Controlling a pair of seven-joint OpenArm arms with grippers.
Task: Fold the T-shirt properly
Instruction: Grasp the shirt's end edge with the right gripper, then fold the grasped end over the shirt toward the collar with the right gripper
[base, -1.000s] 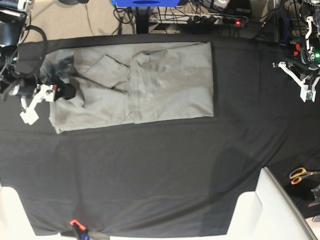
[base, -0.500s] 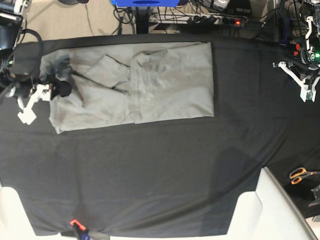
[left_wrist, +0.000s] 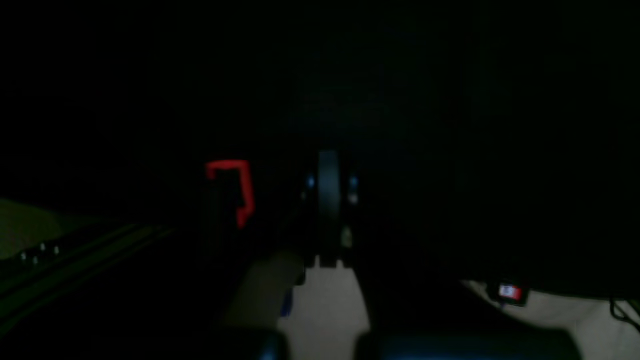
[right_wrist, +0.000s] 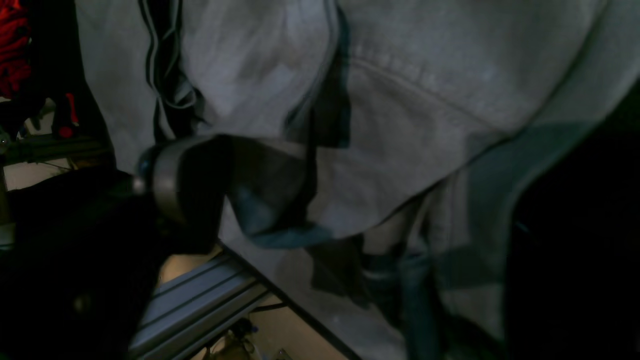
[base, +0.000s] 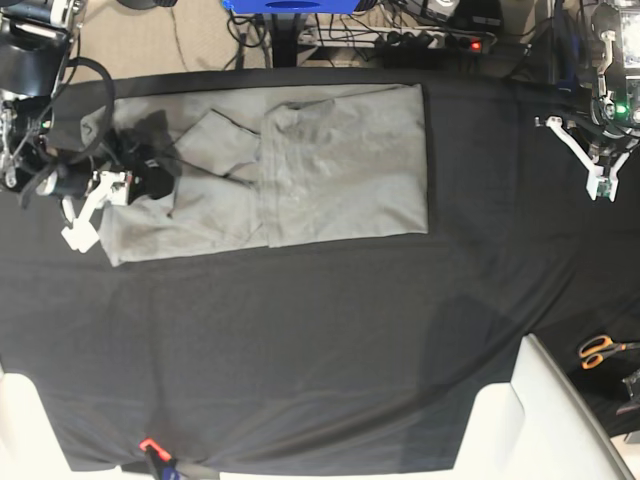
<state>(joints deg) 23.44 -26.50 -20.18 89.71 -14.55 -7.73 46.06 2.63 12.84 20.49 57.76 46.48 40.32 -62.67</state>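
The grey T-shirt (base: 340, 165) lies partly folded on the black table cloth (base: 320, 340), its right part laid over in a neat rectangle. The left end is rumpled, with a sleeve flap on top. My right gripper (base: 118, 200) is at that left end, open. One finger rests on the fabric and the white camera mount lies off the shirt's edge. In the right wrist view a dark finger (right_wrist: 185, 175) presses by a lifted fold of the T-shirt (right_wrist: 400, 100). My left gripper (base: 600, 178) hangs shut and empty at the far right, away from the shirt. The left wrist view is almost dark.
Orange-handled scissors (base: 598, 349) lie at the right edge of the cloth. White blocks (base: 530, 420) stand at the lower right corner and at the lower left corner. A small red clamp (base: 150, 446) sits on the front edge. Cables and a power strip (base: 400, 40) run behind the table.
My right gripper has moved right, further onto the shirt's left end. That end has bunched but stayed in place. The left arm has barely moved.
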